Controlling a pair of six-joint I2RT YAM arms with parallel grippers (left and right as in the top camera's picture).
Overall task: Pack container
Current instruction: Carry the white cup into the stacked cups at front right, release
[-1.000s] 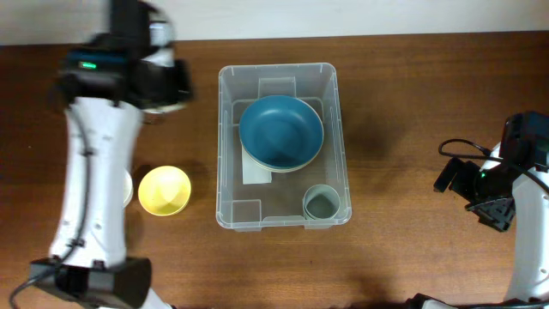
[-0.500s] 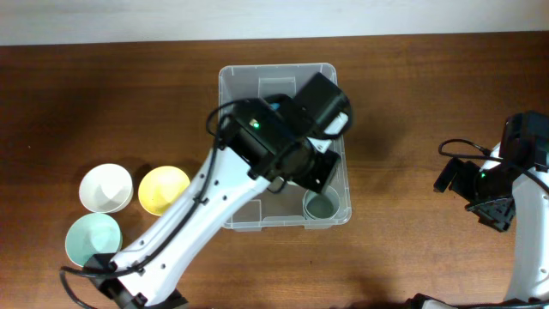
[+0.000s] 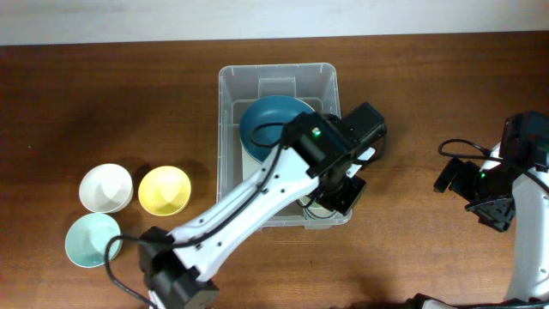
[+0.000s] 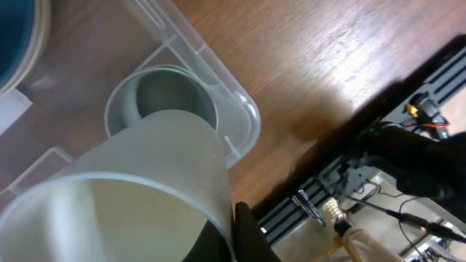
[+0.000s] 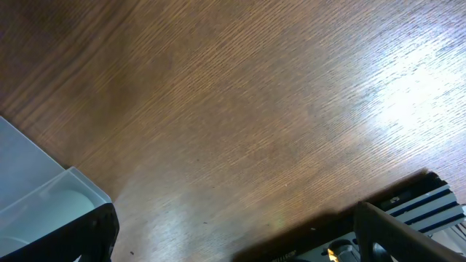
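Observation:
The clear plastic container (image 3: 222, 146) stands mid-table and holds a dark blue bowl (image 3: 266, 127) on a pale plate. A grey-green cup (image 4: 156, 94) sits in its front right corner. My left gripper (image 3: 340, 194) hangs over that corner. In the left wrist view it (image 4: 237, 233) is shut on the rim of a pale cup (image 4: 138, 189), held just above the grey-green cup. The container's rim (image 4: 218, 73) shows there too. My right gripper (image 3: 480, 202) is open and empty over bare wood at the right, also in its wrist view (image 5: 237, 225).
A white bowl (image 3: 106, 187), a yellow bowl (image 3: 165, 190) and a mint bowl (image 3: 93, 239) sit on the table at the left. The container's corner (image 5: 44, 189) shows at the left of the right wrist view. The table edge lies near the right gripper.
My left arm has swung from the back left across the container to its front right corner. The right arm has not moved.

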